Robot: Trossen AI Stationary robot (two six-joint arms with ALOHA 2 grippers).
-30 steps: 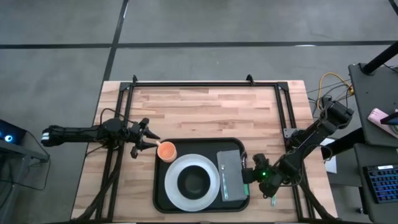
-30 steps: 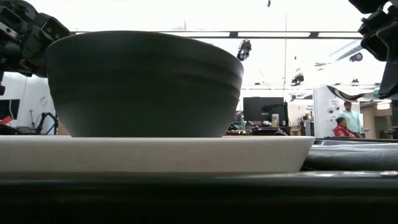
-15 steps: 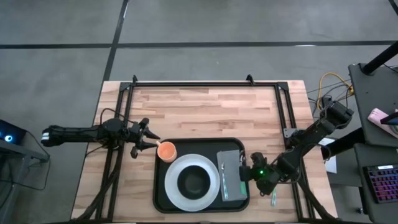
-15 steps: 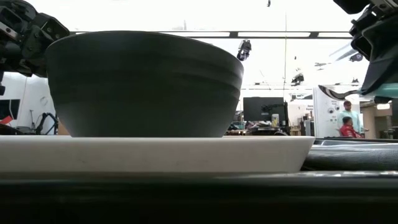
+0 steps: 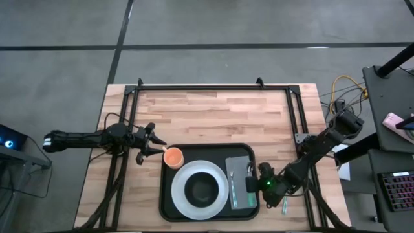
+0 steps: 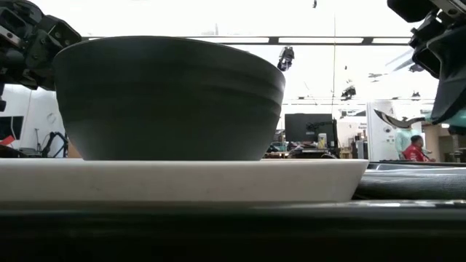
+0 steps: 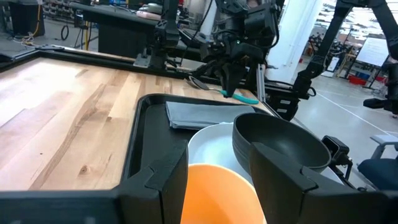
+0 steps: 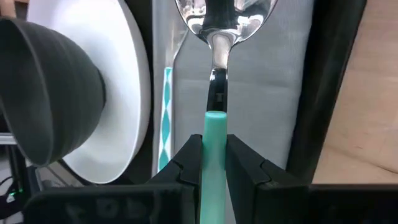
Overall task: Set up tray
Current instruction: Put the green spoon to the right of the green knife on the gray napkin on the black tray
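Gripping a spoon (image 8: 217, 37) by its teal handle, the right gripper (image 5: 253, 184) hangs over the right end of the tray (image 5: 169, 208), above the grey napkin (image 5: 240, 169); its fingers are pressed together on the handle, and in the right wrist view the shiny bowl of the spoon points out past them over the napkin. A second utensil with a teal patterned handle (image 8: 166, 106) lies flat on the napkin, along its edge nearest the plate. The tray sits on the near half of the wooden table (image 5: 213, 116), a little right of centre. On it, a white plate (image 5: 182, 204) carries a dark bowl (image 5: 202, 189), with the napkin just beside the plate on the right. An orange cup (image 5: 173, 156) stands in the tray's far left corner, just beside the plate. The left gripper (image 5: 157, 148) reaches in from the table's left side at that corner, and the left wrist view shows its two fingers (image 7: 283, 177) partly open above the cup, not gripping it. In the low view the bowl and plate fill most of the picture, with the left gripper at the upper left and the right gripper with the spoon at the upper right; a person in red (image 6: 416, 151) shows far off in the room behind.
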